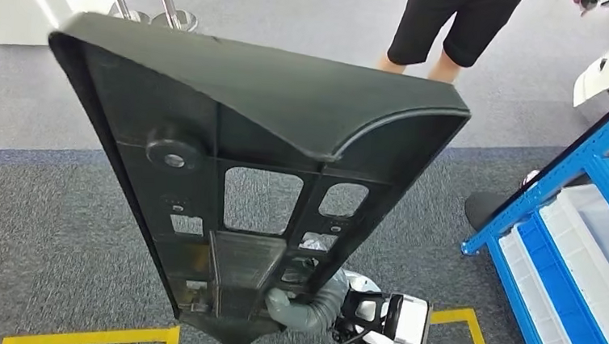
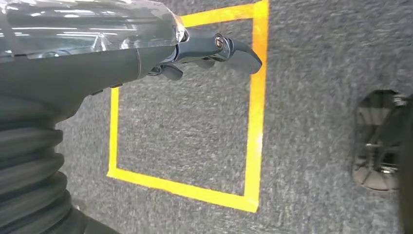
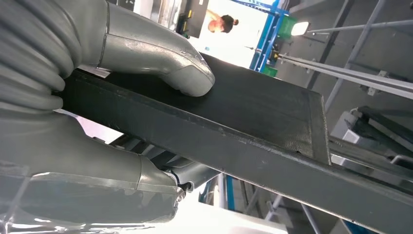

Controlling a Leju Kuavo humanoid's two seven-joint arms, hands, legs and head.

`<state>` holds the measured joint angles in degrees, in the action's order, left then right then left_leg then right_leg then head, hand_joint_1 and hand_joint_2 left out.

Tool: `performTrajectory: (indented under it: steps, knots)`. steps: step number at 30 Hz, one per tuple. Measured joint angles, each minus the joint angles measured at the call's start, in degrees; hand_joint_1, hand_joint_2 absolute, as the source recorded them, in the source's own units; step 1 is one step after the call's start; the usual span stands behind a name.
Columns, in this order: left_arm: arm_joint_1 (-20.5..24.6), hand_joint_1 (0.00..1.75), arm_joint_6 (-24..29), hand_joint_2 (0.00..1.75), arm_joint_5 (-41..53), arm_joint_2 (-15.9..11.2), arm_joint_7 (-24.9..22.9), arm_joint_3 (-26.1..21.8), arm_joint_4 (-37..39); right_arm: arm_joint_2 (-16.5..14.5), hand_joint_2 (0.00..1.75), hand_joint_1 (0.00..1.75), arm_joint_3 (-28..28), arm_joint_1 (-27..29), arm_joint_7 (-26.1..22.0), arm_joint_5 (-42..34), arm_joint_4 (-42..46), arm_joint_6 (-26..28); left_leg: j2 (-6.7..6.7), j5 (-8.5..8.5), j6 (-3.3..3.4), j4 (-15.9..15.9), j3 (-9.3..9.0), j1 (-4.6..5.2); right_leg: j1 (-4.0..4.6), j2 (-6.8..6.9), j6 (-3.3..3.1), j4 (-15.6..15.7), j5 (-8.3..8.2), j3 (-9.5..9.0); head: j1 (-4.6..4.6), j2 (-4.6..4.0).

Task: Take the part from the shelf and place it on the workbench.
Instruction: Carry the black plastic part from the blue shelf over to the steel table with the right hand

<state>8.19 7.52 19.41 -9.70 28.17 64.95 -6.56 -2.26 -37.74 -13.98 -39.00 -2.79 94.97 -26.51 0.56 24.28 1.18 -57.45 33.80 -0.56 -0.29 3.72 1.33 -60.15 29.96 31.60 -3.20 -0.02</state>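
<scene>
Part is off the shelf and in my right hand [image 1: 296, 305]. It is a large black moulded plastic panel [image 1: 246, 152], ribbed on the face toward the head camera, with several rectangular cut-outs and a round boss near its upper left.

Key relation: the panel's long axis runs up and away from the fingers. Narrow end sits low in the grip; the wide curved end stands high and leans left across the head view. All the weight is above the hold.

Right fingers: clamped on the panel's narrow edge. In the right wrist view the thumb [image 3: 160, 61] presses 1 face of the black slab, and the rest of the hand wraps the other side.

Left hand [image 2: 214, 51]: hangs over grey carpet and a yellow tape square [image 2: 255, 122], holding nothing. Fingers look loosely curled, but the angle is poor and I cannot tell how far they are apart.

Blue shelf unit [image 1: 577, 167] with white trays stands to the right. A person [image 1: 449, 28] stands ahead. No worktop sighted yet; I judge the carry is underway, placement not begun.
</scene>
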Motion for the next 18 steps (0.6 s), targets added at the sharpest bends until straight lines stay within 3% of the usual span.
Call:
performTrajectory:
  steps: [2, 3, 4, 5, 7, 9, 11, 12, 13, 15, 17, 18]
  knots:
    - [0.2, 0.00, 0.0, 1.75, 0.0, 0.0, 0.0, 0.0, 0.0, 0.1, 1.75, 1.75, 0.0, 0.1, 0.0, 0.0, 0.1, 0.0, -1.13, -0.07, 0.38, 0.0, -0.01, 0.00, -0.20, -2.78, 0.26, -7.5, 3.85, 3.57, 0.01, 0.00]
    - [0.3, 0.00, 0.0, 1.75, 0.0, 0.0, 0.0, 0.0, 0.0, 0.2, 1.75, 1.75, 0.0, 0.2, 0.0, 0.0, 0.0, 0.0, -1.79, -0.07, 0.45, 0.0, 0.00, 0.05, -0.22, -3.22, 0.32, -11.6, 5.36, 5.63, 0.01, 0.00]
    - [0.3, 0.00, 0.0, 1.75, 0.0, 0.0, 0.0, 0.1, 0.0, 0.3, 1.75, 1.75, 0.0, 0.3, 0.0, 0.1, 0.0, 0.1, -2.49, -0.06, 0.50, 0.0, 0.00, 0.10, -0.22, -3.36, 0.32, -14.2, 5.86, 7.10, 0.01, 0.00]
    - [0.2, 0.00, 0.0, 1.75, 0.0, 0.0, 0.0, 0.1, 0.0, 0.4, 1.75, 1.75, 0.0, 0.4, 0.0, 0.2, 0.0, 0.1, -3.26, -0.05, 0.50, -0.1, -0.03, 0.13, -0.22, -3.44, 0.25, -14.5, 5.12, 7.52, 0.01, 0.00]
    - [0.2, 0.00, -0.1, 1.75, 0.0, 0.0, 0.2, 0.2, 0.0, 0.5, 1.75, 1.75, 0.0, 0.4, 0.0, 0.4, 0.0, 0.3, -4.90, -0.01, 0.43, -0.2, -0.16, 0.13, -0.28, -4.25, -0.08, -8.5, 0.85, 5.11, 0.01, 0.00]
    - [0.5, 0.00, -0.1, 1.75, 0.0, 0.1, 0.3, 0.3, 0.0, 0.6, 1.75, 1.75, 0.0, 0.4, 0.0, 0.4, 0.1, 0.6, -6.45, 0.02, 0.08, -0.4, -0.11, 0.18, -0.39, -6.65, -0.48, -0.8, -2.45, 1.68, 0.01, 0.00]
    - [0.7, 0.00, 0.0, 1.75, 0.0, 0.2, 0.3, 0.4, 0.0, 0.7, 1.75, 1.75, 0.1, 0.5, 0.0, 0.5, 0.2, 0.9, -7.72, -0.11, -0.62, -0.4, 0.23, 0.06, -0.29, -7.78, -0.78, 2.0, -2.97, 0.51, 0.01, 0.00]
    - [0.7, 0.00, 0.1, 1.75, 0.0, 0.2, 0.3, 0.5, 0.0, 0.8, 1.75, 1.75, 0.1, 0.6, 0.0, 0.6, 0.3, 0.9, -8.33, -0.24, -1.04, -0.3, 0.39, -0.04, -0.23, -7.20, -0.97, 2.2, -3.09, 0.50, 0.01, 0.00]
    - [0.7, 0.00, 0.1, 1.75, 0.0, 0.2, 0.2, 0.6, 0.0, 0.8, 1.75, 1.75, 0.1, 0.6, 0.0, 0.7, 0.4, 1.0, -8.38, -0.26, -1.36, -0.3, 0.51, -0.12, -0.29, -6.59, -1.30, 2.5, -3.25, 0.40, 0.01, 0.00]
    - [0.8, 0.00, 0.2, 1.75, 0.0, 0.3, 0.0, 0.8, 0.0, 0.8, 1.75, 1.75, 0.1, 0.6, 0.0, 0.7, 0.5, 1.0, -5.79, 1.08, -1.84, -2.2, 1.47, 0.01, -0.43, -5.20, -2.06, 3.2, -3.61, 0.04, 0.00, 0.00]
    - [1.2, 0.00, 0.3, 1.75, 0.0, 0.3, -0.2, 1.0, 0.0, 0.9, 1.75, 1.75, 0.1, 0.8, 0.0, 0.6, 0.5, 1.0, -2.28, 4.63, -2.25, -8.6, 4.44, 0.00, -0.28, -3.63, -2.54, 3.6, -3.69, -0.16, -0.01, 0.00]
    - [1.3, 0.00, 0.3, 1.75, 0.0, 0.4, -0.3, 1.1, 0.0, 1.0, 1.75, 1.75, 0.1, 0.9, 0.0, 0.5, 0.5, 1.0, -1.61, 6.42, -2.49, -12.7, 6.35, -0.11, -0.17, -2.80, -2.63, 3.6, -3.65, -0.15, -0.01, 0.00]
